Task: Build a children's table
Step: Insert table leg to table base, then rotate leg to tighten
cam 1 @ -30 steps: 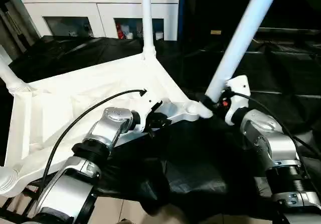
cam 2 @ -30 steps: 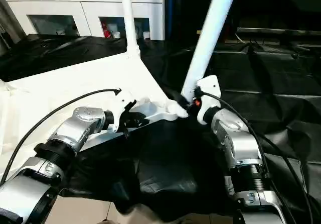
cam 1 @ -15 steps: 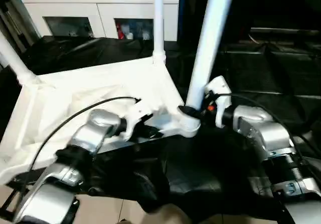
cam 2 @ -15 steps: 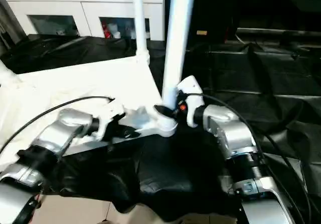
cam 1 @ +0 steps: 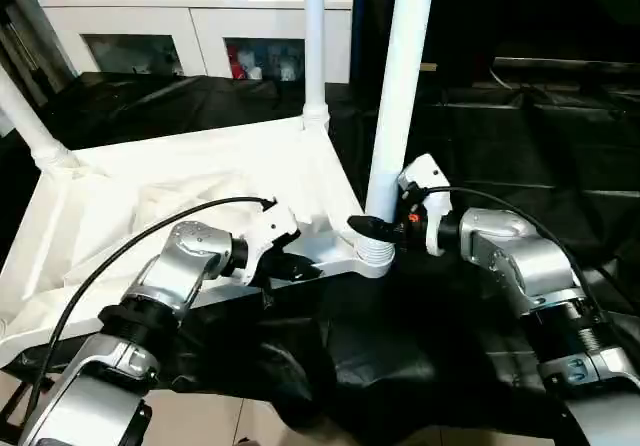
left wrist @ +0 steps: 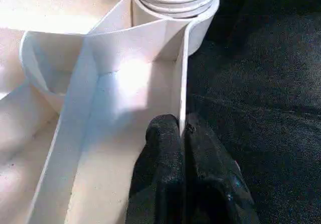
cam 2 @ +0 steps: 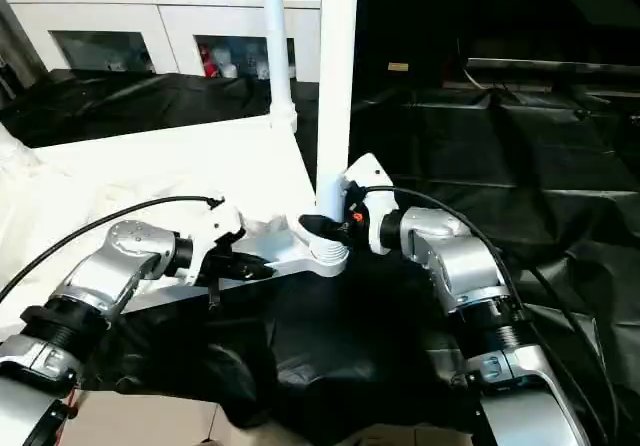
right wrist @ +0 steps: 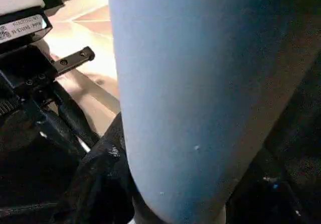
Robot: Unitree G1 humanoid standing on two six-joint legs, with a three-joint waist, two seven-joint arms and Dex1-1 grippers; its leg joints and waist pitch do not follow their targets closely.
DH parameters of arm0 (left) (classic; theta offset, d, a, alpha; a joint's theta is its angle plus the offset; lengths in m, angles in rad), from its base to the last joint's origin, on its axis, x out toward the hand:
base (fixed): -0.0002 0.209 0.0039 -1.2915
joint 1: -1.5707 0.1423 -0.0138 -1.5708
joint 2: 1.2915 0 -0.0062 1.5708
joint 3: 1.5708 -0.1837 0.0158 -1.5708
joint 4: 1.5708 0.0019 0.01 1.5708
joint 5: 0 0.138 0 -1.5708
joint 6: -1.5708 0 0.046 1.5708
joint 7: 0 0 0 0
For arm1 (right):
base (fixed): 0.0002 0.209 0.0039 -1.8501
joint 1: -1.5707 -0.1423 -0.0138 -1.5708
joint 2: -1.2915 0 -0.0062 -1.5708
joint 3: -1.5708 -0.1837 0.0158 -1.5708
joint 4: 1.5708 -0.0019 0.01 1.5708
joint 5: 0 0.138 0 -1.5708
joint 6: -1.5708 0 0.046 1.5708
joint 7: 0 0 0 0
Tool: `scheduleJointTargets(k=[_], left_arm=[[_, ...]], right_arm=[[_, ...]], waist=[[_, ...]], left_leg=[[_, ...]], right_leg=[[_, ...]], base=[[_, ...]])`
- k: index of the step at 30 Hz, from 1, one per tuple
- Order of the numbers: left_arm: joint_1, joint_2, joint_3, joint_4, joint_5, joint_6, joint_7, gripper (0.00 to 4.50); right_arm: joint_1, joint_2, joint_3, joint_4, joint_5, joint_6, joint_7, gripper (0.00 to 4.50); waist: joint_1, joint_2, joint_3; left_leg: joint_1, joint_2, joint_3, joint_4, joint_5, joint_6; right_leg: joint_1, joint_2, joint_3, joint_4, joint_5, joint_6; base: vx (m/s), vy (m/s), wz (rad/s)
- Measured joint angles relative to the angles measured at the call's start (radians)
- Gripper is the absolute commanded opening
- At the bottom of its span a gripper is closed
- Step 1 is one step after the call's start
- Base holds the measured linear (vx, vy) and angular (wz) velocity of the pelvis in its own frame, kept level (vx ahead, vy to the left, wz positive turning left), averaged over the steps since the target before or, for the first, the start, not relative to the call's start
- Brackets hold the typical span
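Black-draped table (cam 1: 520, 136), upturned white tabletop (cam 1: 150, 196) on it

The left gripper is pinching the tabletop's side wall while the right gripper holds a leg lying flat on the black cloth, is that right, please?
Not quite: the leg stands upright in the tabletop's corner socket, as the left eye view shows. The left gripper does pinch the wall, and the right gripper holds the leg.

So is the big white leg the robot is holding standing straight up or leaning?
Nearly straight up. The leg rises almost vertically from the ribbed corner socket of the tabletop, with the right gripper around its base.
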Motion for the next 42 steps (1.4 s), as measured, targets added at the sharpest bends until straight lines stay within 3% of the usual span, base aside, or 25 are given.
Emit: scheduleJointTargets(k=[6, 14, 19, 27, 32, 42], left_arm=[[0.001, -0.004, 0.001, -0.001, 0.001, 0.000, 0.007, 0.00], [0.003, -0.016, 0.000, 0.003, 0.004, 0.000, 0.007, 0.00], [0.006, -0.016, 0.001, 0.006, 0.004, 0.000, 0.006, 0.00], [0.008, -0.012, 0.002, 0.031, 0.004, -0.011, 0.013, 0.00], [0.010, -0.010, 0.001, 0.032, 0.007, -0.011, 0.011, 0.00], [0.044, 0.033, -0.002, -0.006, 0.010, -0.039, -0.084, 0.00]], right_arm=[[0.063, 0.037, -0.092, 0.010, 0.068, -0.027, -0.024, 1.88], [0.162, 0.058, -0.130, -0.014, 0.098, -0.130, -0.045, 1.88], [0.194, 0.058, -0.099, -0.053, 0.061, -0.176, -0.071, 1.88], [0.161, 0.046, -0.023, -0.060, -0.022, -0.177, -0.088, 1.88], [0.131, 0.031, 0.012, -0.033, -0.052, -0.183, -0.050, 1.88], [0.129, -0.003, 0.038, -0.003, -0.035, -0.241, 0.133, 1.88]], waist=[[0.002, 0.001, -0.001], [0.008, 0.006, -0.005], [0.008, 0.009, -0.008], [-0.009, 0.005, -0.010], [-0.016, -0.003, -0.015], [-0.015, -0.015, -0.021]], left_leg=[[0.000, 0.000, 0.000, 0.000, 0.000, 0.000], [0.000, 0.000, 0.000, 0.000, 0.000, 0.000], [0.000, -0.001, 0.000, 0.000, 0.000, 0.000], [0.013, -0.001, -0.001, -0.001, 0.000, 0.000], [0.014, -0.001, -0.001, -0.003, 0.000, 0.000], [0.016, -0.001, -0.001, -0.008, 0.000, 0.000]], right_leg=[[0.000, 0.000, 0.000, 0.000, 0.000, 0.000], [0.001, 0.000, 0.000, -0.001, 0.000, 0.000], [0.001, 0.000, 0.000, -0.001, 0.000, 0.001], [0.013, 0.000, 0.000, -0.003, -0.006, 0.009], [0.014, 0.000, 0.000, -0.003, -0.006, 0.010], [0.014, 0.000, -0.001, -0.003, -0.008, 0.010]], base=[[0.000, 0.000, 0.00], [0.000, 0.000, 0.00], [0.000, 0.000, 0.00], [0.000, 0.000, 0.00], [0.000, 0.000, 0.00], [0.000, 0.000, 0.00]])
